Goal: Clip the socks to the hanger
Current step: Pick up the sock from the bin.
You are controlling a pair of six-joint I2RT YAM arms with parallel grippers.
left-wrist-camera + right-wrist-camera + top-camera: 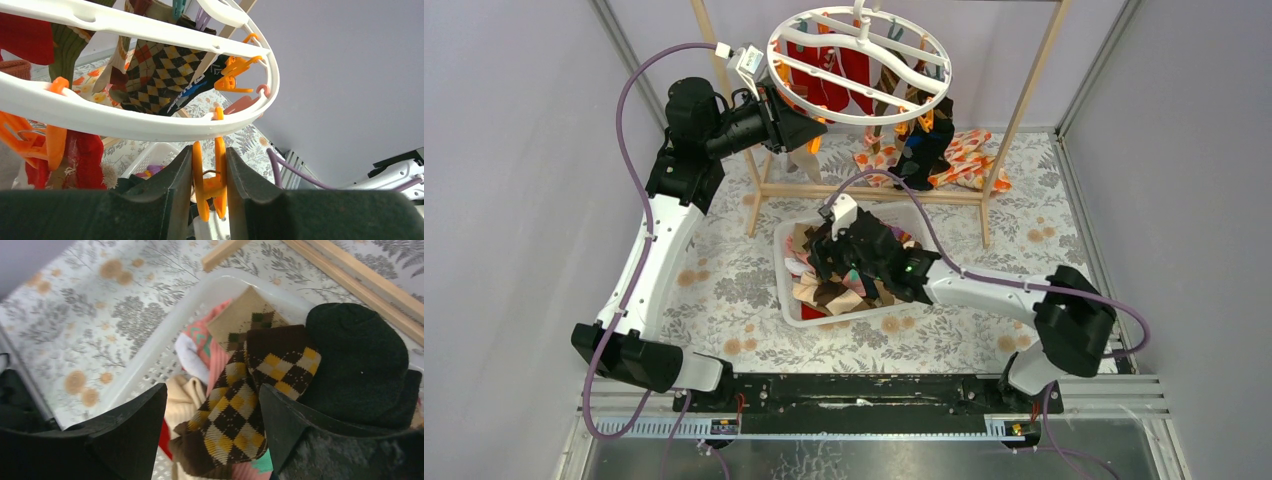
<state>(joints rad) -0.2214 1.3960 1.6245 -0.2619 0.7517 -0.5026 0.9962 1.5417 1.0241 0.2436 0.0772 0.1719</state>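
**Right arm over basket, left arm on a hanger clip**

Nearest is the white basket (786,290), heaped with socks (839,295). Over it hangs the right gripper (212,390), jaws wide apart and holding nothing. A brown argyle sock (230,415) lies below the gap, with a black sock (357,360) beside it. Further back, the left gripper (209,150) squeezes an orange clip (210,187) dangling from the hanger (150,132), both fingers touching it. The red socks (839,80) hang clipped there. The wooden rack (874,190) posts flank it, and the floral cloth (969,160) lies beyond.
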